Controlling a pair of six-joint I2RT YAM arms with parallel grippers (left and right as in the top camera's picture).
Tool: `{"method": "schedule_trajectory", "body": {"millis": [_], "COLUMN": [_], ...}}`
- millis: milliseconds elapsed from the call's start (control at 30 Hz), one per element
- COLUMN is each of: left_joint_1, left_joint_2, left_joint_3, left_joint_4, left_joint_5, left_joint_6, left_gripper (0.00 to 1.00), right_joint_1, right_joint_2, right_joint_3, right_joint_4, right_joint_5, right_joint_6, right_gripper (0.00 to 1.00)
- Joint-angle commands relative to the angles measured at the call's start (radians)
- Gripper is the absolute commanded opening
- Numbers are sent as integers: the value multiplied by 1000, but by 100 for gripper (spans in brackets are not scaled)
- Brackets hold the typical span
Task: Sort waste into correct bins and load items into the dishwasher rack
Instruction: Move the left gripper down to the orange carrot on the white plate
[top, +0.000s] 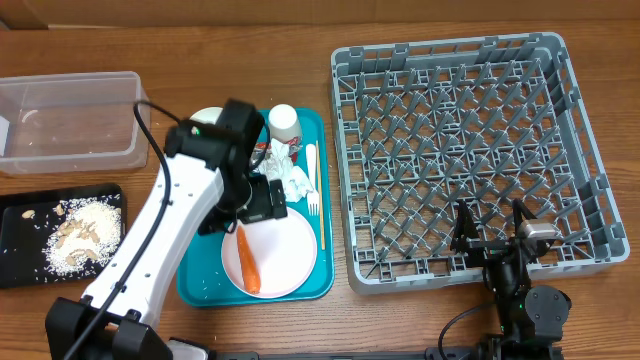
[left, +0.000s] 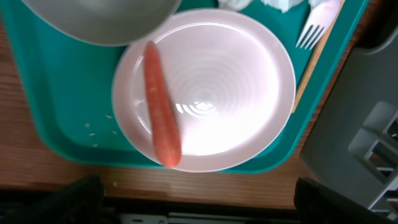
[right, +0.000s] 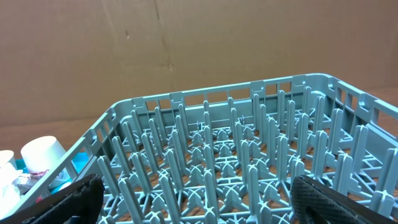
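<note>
A small orange carrot (top: 246, 260) lies on the pale pink plate (top: 290, 250) on the teal tray (top: 197, 285); both also show in the left wrist view, carrot (left: 160, 113) and plate (left: 236, 81). My left gripper (top: 262, 203) hovers open and empty above the plate's far edge. A white bowl (top: 207, 116), a white cup (top: 283, 122), a crumpled napkin (top: 295, 180), a red-and-silver wrapper (top: 290, 148), a white fork (top: 312, 190) and a wooden stick (top: 321, 200) are on the tray. My right gripper (top: 492, 232) rests open at the front edge of the grey rack (top: 460, 130).
The clear tub (top: 70, 120) stands at the far left. The black tray (top: 20, 255) in front of it holds beige scraps (top: 82, 235). A brown cardboard wall (right: 186, 43) stands behind the rack.
</note>
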Motion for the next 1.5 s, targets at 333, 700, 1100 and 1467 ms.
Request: {"method": "schedule_trajectory", "body": {"millis": [333,700,1100,1467], "left_joint_1": [12,85,84,80], "left_joint_2": [-37,-37,-37,5], "left_joint_3": [-317,-481,-491,-496], "left_joint_4": [248,426,477,481], "left_joint_5": [21,76,72,67], "left_joint_6": [-71,-35,-24,-24], "left_gripper": [100,100,93,86], "right_joint_1": [-4,-4,-4,-4], "right_joint_2": [-11,-11,-11,-11], "right_joint_3": [-11,-11,-11,-11], "right_joint_4": [5,5,5,5], "right_joint_5": [7,7,7,7], "right_joint_6": [-3,-3,-3,-3], "right_gripper": [100,100,100,100]}}
